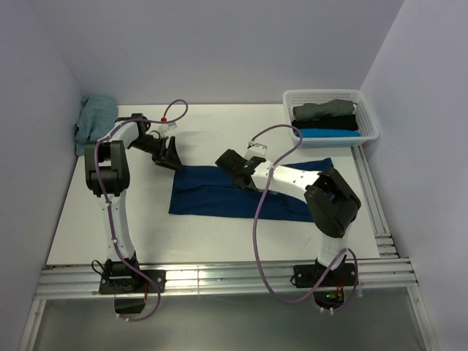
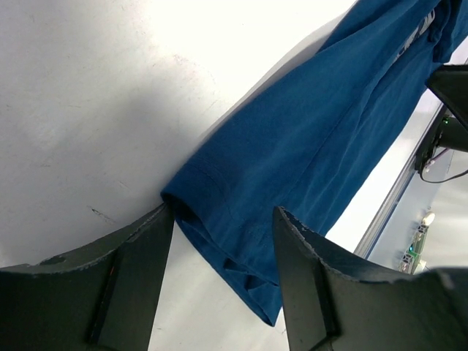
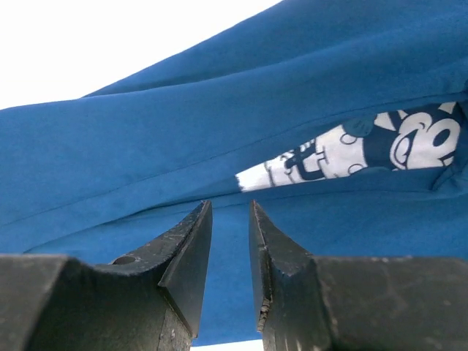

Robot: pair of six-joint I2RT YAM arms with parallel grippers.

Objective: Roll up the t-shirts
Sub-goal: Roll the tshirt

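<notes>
The dark blue t-shirt [image 1: 208, 196] lies flat on the table [image 1: 219, 238] just in front of the white basket [image 1: 322, 93], with the left claw [image 2: 223, 216] wide open at its end far from the basket and the right claw [image 3: 229, 208] barely open over its middle, holding nothing, so I think grabbing only one layer could make a crooked roll.

Bright, even light from above; little shadow.
Overhead view sharp, with glare on the front rail [image 1: 219, 276]. Wrist views: table [image 2: 110, 73] blown out white, soft grey shadow beside the t-shirt [image 2: 307, 146], close cloth slightly soft.
</notes>
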